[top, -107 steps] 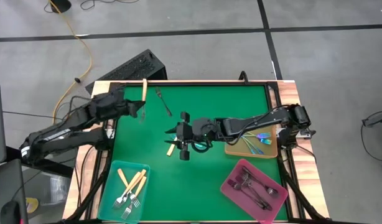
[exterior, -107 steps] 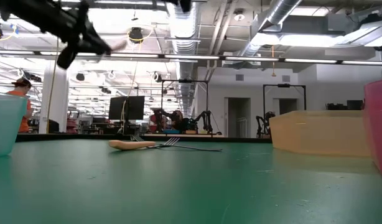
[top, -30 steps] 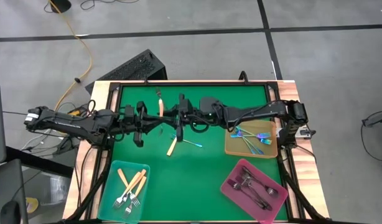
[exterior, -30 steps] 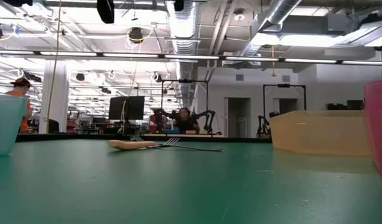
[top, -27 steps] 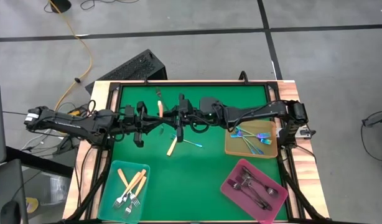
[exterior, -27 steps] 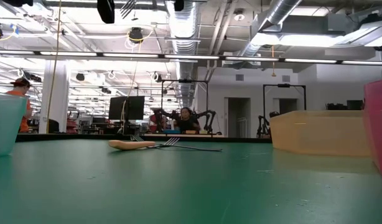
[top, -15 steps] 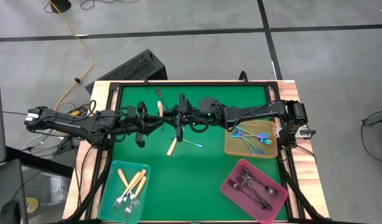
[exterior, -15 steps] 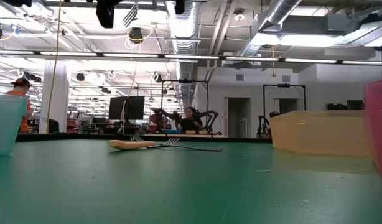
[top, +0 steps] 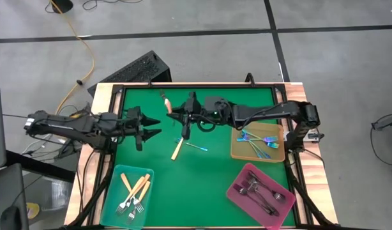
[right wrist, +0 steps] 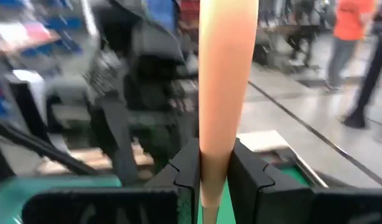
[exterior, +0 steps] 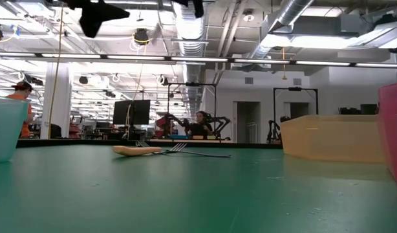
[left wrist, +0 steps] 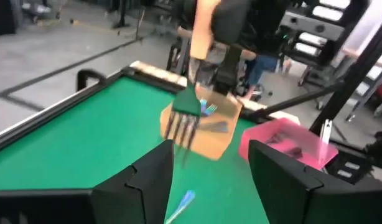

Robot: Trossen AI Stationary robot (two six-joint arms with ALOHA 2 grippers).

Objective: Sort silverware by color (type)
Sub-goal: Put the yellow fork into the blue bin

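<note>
The handover has just gone through: my left pincer (top: 152,127), which was pinched on the cream-handled fork (right wrist: 227,93) a moment ago, has sprung wide apart and slid back a little toward its own side of the counter (top: 212,182), hanging empty above the green. The right pincer (right wrist: 216,171) now has the fork alone, clamped on the handle; in the left wrist view the fork hangs tines-down in mid-air over the far middle of the counter, clear of the surface. I judge this was a regrasp or a pass between arms, and it seems to have held, since the fork sits straight between the right fingers (right wrist: 186,169) with no sag. What it means for the sort: this piece is still in transit, and it belongs with the other cream-handled ones in the teal tray (top: 117,176) at the near left, which is a long reach for the right arm, so I expect either a careful carry across or a set-down. The tan tray (top: 277,131) holds the iridescent pieces and the pink tray (top: 238,183) the dark ones. Another cream-handled fork (top: 176,151) and an iridescent blue fork (top: 195,146) still lie loose mid-counter, just beside each other, so the job is well along but not finished.
</note>
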